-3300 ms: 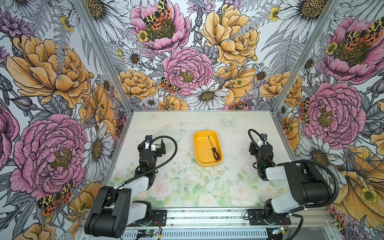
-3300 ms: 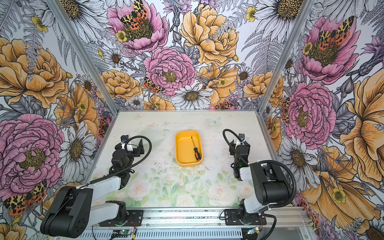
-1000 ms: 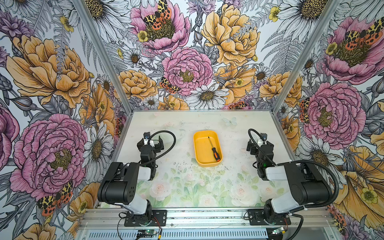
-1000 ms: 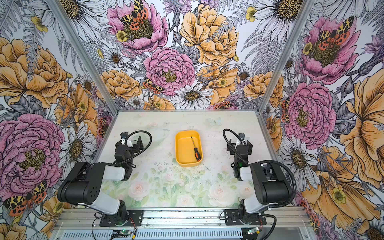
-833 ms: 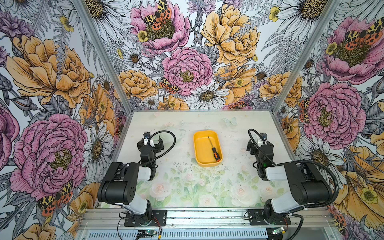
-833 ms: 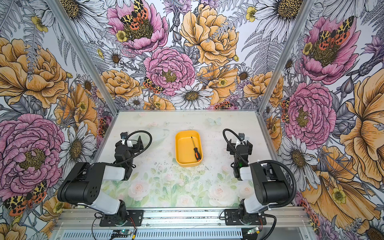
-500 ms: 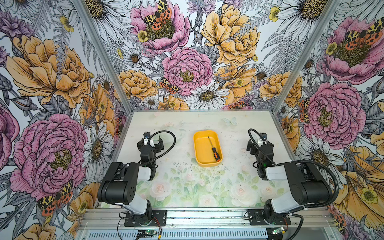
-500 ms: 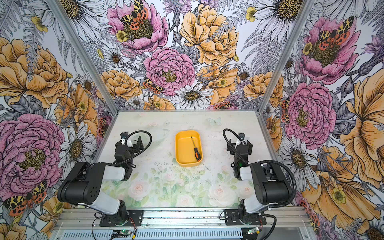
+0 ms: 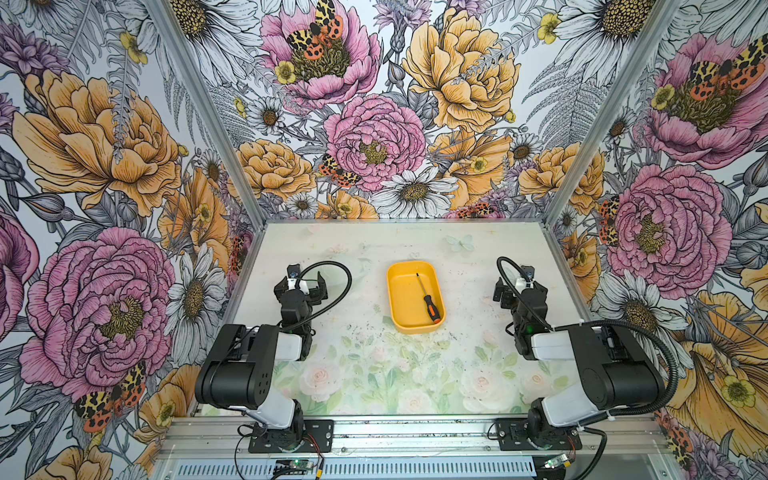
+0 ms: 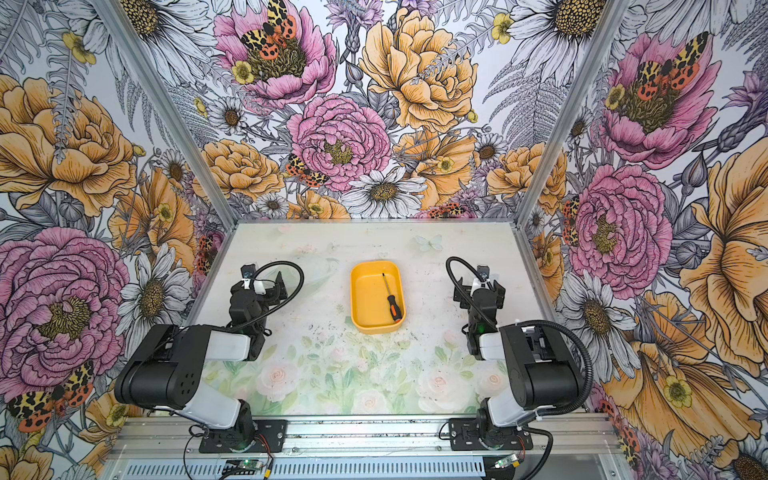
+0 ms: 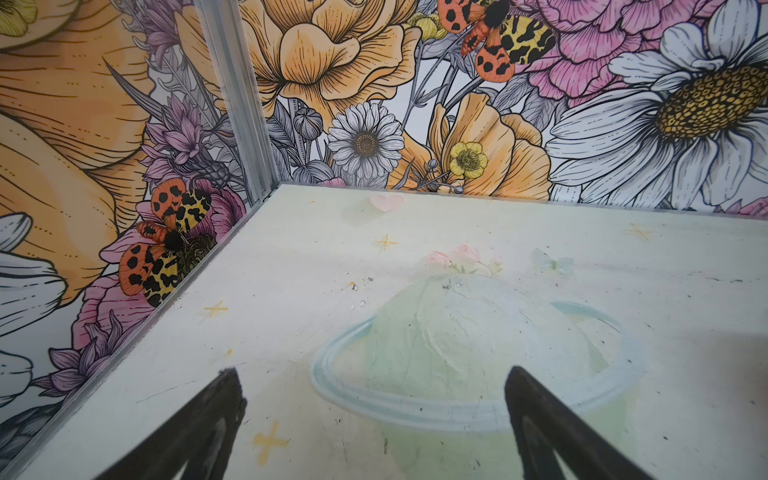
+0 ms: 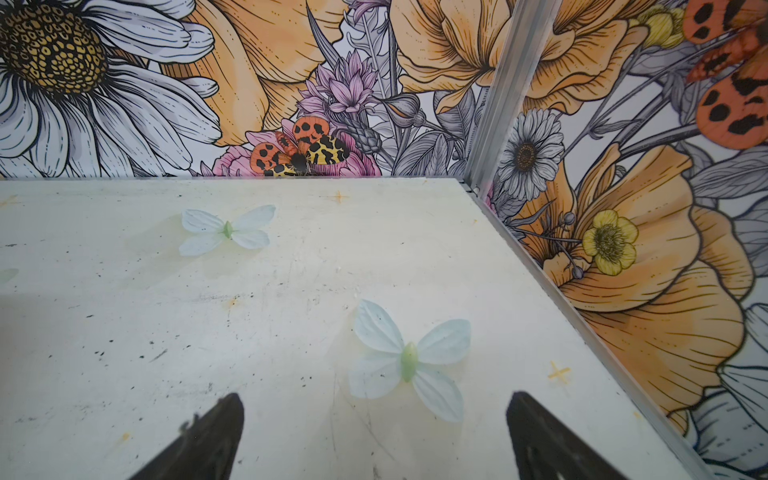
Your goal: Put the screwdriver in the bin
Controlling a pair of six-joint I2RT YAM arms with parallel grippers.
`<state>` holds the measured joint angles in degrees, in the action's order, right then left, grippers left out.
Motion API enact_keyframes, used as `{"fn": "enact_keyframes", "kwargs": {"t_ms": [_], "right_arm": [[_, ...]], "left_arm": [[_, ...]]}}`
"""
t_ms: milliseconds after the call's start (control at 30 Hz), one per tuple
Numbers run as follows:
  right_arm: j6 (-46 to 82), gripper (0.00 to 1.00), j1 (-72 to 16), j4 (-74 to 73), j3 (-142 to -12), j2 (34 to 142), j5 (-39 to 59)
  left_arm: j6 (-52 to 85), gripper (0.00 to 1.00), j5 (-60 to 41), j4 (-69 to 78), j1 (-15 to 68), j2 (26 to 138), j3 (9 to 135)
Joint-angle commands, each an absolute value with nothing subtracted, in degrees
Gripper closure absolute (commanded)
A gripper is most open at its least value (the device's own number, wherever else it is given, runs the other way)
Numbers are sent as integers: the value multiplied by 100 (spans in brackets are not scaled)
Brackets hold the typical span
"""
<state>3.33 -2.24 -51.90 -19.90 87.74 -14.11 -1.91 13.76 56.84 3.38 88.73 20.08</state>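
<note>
Top views: screwdriver (image 9: 427, 297) lying inside the bin (image 9: 390, 291), both claws spread apart

The screwdriver is seen in both top views flat on the floor of the yellow-orange bin, set along its right-hand side, with the thin shaft pointed toward the bin's far end and the black-and-orange handle near the front right corner. The bin is placed on the tabletop (image 9: 374, 245) about midway between the two arms. The left claw (image 9: 301, 286) is held low over the tabletop, well apart from the bin on its left, with the jaws spread wide and empty; in the left wrist view a faint bowl-shaped print (image 11: 478, 353) is framed by the two dark fingertips (image 11: 224, 403). The right claw (image 9: 519, 287) is held likewise on the bin's right, well apart from it, jaws spread wide and empty; in the right wrist view a pale butterfly motif (image 12: 409, 361) is seen on the tabletop just ahead of the fingertips.
</note>
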Motion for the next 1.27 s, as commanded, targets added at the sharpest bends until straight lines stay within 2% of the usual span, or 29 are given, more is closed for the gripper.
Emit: {"fn": "enact_keyframes", "kwargs": {"t_ms": [0, 933, 1233], "right_arm": [[358, 0, -185, -5194, -2142, 8796, -1270], [398, 1, -97, -5049, -2203, 8800, -1097], [468, 1, 46, -4898, -2276, 8797, -749]], "left_arm": [[-235, 1, 1459, 5793, 343, 8903, 1969], [-230, 1, 1443, 5777, 330, 8900, 1978], [-216, 1, 1424, 5729, 312, 8902, 2011]]}}
